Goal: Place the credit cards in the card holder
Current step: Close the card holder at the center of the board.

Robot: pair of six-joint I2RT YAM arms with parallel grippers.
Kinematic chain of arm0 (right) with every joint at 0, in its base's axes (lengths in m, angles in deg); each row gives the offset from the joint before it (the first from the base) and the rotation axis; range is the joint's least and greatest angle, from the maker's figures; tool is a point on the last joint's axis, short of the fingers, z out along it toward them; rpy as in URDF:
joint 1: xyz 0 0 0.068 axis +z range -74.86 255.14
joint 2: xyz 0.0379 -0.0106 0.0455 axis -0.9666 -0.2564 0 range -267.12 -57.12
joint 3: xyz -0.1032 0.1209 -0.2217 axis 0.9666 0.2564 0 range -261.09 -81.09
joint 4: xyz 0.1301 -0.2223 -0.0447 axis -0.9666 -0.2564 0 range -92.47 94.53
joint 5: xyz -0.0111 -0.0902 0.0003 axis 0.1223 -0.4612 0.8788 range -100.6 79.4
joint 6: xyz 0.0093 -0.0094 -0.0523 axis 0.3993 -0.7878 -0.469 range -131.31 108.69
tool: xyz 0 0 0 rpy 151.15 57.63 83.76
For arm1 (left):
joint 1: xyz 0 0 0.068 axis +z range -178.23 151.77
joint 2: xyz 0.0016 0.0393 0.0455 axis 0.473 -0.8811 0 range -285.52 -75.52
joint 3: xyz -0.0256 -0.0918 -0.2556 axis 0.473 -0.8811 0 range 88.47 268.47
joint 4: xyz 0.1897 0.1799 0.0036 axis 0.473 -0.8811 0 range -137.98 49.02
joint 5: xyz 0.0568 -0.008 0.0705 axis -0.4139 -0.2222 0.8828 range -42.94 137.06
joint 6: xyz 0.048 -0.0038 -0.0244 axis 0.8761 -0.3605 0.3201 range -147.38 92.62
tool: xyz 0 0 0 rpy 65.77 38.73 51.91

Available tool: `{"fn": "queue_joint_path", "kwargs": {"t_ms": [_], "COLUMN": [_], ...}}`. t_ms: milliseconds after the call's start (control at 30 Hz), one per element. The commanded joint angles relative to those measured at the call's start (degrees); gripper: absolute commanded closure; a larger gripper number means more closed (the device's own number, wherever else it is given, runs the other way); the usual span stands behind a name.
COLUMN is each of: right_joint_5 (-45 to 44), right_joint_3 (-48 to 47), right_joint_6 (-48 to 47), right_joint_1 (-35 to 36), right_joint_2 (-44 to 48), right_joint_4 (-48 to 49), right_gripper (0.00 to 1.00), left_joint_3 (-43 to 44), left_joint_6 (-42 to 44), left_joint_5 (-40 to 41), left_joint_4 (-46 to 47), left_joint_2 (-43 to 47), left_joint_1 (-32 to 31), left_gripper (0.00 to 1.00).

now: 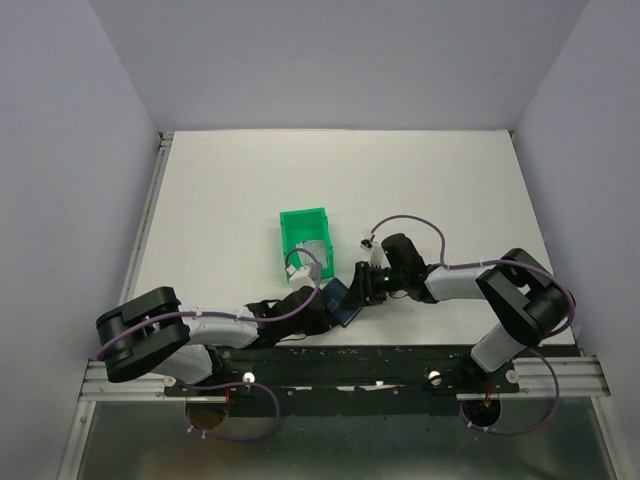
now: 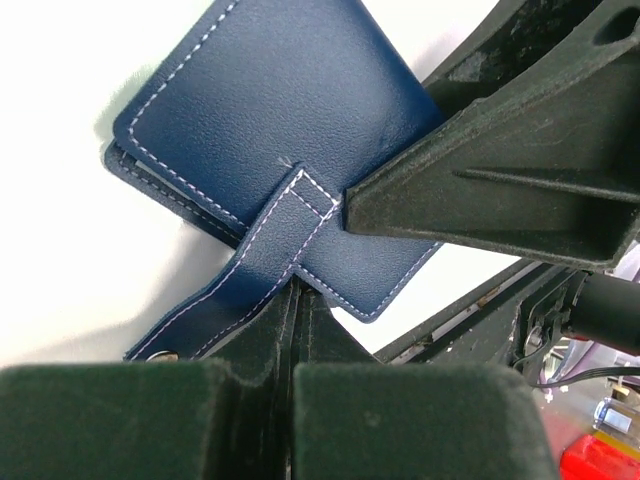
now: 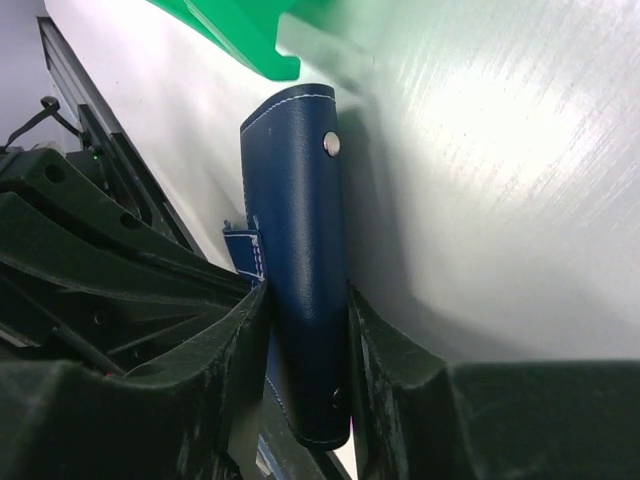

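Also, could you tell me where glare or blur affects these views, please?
Left wrist: table blown out white, left fingers soft, card holder sharp. Right wrist: streaky glare on the table, green bin blurred. Top external: even, soft light.

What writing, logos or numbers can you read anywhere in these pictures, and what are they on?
No text can be read in any view.
The card holder: plain blue leather with white stitching and no print or logo.
The green bin: too small in the overhead view to tell whether it bears any label.
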Motion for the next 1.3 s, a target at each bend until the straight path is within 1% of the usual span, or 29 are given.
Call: {"fn": "queue_joint_path", "kwargs": {"t_ms": [0,100,167,200,300,400,500,567,700,767,867,933,1067,1167,1267], "right_joint_5": [3.83,1.99,-2.30,-5.54,-19.42,-32.95,-44.04,-50.11,-58.56,-62.42,-68.66,-70.17,-70.26,-69.82,-69.38], "right_joint_3": [2.57,2.57,1.61,0.47,-3.83,-8.75,-15.16,-17.46,-19.66,-21.41,-24.49,-25.38,-25.73,-25.82,-26.87], "right_joint_6": [0.47,-0.31,-1.98,-3.12,-6.81,-10.33,-12.44,-12.18,-10.69,-9.38,-6.74,-5.16,-3.31,-2.52,-1.29], "right_joint_1": [0.91,0.91,0.91,0.91,0.91,0.91,0.91,1.09,3.45,6.35,12.58,15.31,19.18,22.44,25.68], "right_joint_2": [2.21,7.74,13.18,16.08,26.10,31.57,29.39,26.76,21.84,18.68,13.49,10.32,6.19,3.81,1.35], "right_joint_4": [-0.69,-4.36,-11.20,-16.20,-31.14,-43.46,-55.15,-59.38,-62.74,-64.66,-67.22,-67.40,-65.91,-64.68,-64.41], "right_gripper": [0.61,0.70,0.77,0.79,0.86,0.93,0.99,1.00,1.00,1.00,1.00,1.00,0.98,0.90,0.77], "left_joint_3": [-1.88,-1.88,-1.62,-1.70,-1.79,-1.36,-0.21,0.58,0.58,0.23,-0.47,-1.08,-2.23,-2.84,-3.02], "left_joint_6": [1.03,1.03,1.12,1.12,1.20,1.99,2.87,3.14,3.14,2.88,2.44,2.44,1.91,1.47,1.38], "left_joint_5": [0.04,0.21,0.48,0.74,2.05,3.81,6.18,7.59,9.62,10.67,11.55,11.82,12.17,12.61,12.87], "left_joint_4": [-8.08,-8.34,-9.39,-10.18,-13.16,-17.90,-23.00,-26.60,-31.18,-32.76,-35.14,-36.02,-37.16,-37.96,-38.31], "left_joint_2": [-2.99,-2.64,-1.33,-0.37,4.11,8.94,13.95,16.77,22.31,24.94,28.46,30.31,33.39,35.15,35.77], "left_joint_1": [-0.26,-0.26,-0.18,-0.18,-0.18,-0.18,-0.18,-0.26,-0.18,-0.18,-0.18,-0.09,-0.17,-0.18,-0.09], "left_gripper": [1.00,1.00,1.00,1.00,1.00,1.00,1.00,1.00,1.00,1.00,1.00,0.98,0.97,0.97,0.97]}}
